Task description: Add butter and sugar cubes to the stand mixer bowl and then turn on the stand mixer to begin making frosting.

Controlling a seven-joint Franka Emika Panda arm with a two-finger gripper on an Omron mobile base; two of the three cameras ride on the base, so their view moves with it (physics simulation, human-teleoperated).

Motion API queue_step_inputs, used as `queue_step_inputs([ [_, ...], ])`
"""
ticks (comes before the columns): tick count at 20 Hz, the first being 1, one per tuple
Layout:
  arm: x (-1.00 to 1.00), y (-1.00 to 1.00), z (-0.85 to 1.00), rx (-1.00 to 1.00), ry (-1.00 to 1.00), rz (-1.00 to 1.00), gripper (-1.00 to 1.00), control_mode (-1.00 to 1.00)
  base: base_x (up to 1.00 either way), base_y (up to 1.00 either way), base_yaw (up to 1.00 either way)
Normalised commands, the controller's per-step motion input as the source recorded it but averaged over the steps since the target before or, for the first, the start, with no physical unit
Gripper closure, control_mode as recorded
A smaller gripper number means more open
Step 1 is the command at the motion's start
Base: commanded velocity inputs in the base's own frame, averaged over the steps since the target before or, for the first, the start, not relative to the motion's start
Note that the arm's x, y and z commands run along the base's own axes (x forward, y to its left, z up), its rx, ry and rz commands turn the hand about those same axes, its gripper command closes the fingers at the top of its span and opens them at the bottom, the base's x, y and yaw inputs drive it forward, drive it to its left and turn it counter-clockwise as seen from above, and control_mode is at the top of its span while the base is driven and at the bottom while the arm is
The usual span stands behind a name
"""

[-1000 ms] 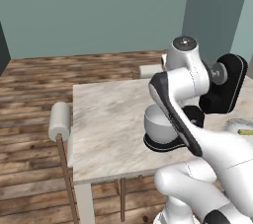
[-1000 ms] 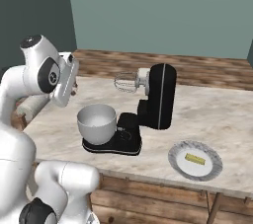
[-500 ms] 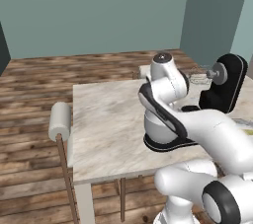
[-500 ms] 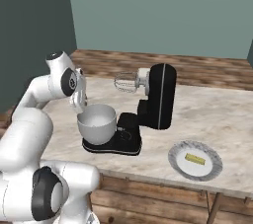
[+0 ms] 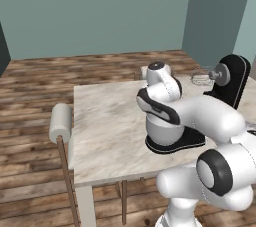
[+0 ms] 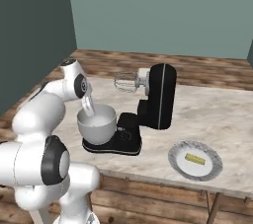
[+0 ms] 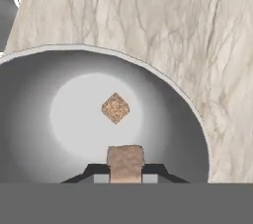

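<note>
The silver-grey stand mixer bowl (image 6: 99, 125) sits on the flat base of the black stand mixer (image 6: 159, 95), whose head is tilted up with the whisk clear of the bowl. My gripper (image 6: 89, 106) hangs over the inside of the bowl, shut on a brown sugar cube (image 7: 125, 160). In the hand view a second sugar cube (image 7: 115, 108) lies on the bowl's bottom (image 7: 59, 119). The butter (image 6: 194, 158) rests on a grey-white plate (image 6: 213, 166) to the right of the mixer. In the left base view my arm covers only the top of the bowl (image 5: 165, 132).
The marble table (image 5: 107, 126) carries the mixer (image 5: 231, 78) towards its right side. A white padded roll on wooden posts (image 5: 60, 121) stands against the table's left edge. Wooden floor surrounds the table.
My arm has swung in from beside the table and lowered the hand over the bowl. The gripper has stayed shut. Mixer, plate and butter have not moved.
</note>
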Motion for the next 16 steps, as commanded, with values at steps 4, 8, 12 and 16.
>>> queue_step_inputs([
  [4, 0.16, -0.12, -0.59, -0.04, 0.11, 0.17, 1.0, -1.0, 0.0, 0.0, 0.0],
  [8, 0.23, -0.12, -0.63, -0.04, 0.11, 0.17, 1.0, -1.0, 0.0, 0.0, 0.0],
  [12, 0.24, -0.11, -0.65, -0.04, 0.08, 0.17, 1.0, -1.0, 0.0, 0.0, 0.0],
  [16, 0.14, -0.03, -0.61, -0.08, 0.05, 0.15, -1.0, -1.0, 0.0, 0.0, 0.0],
])
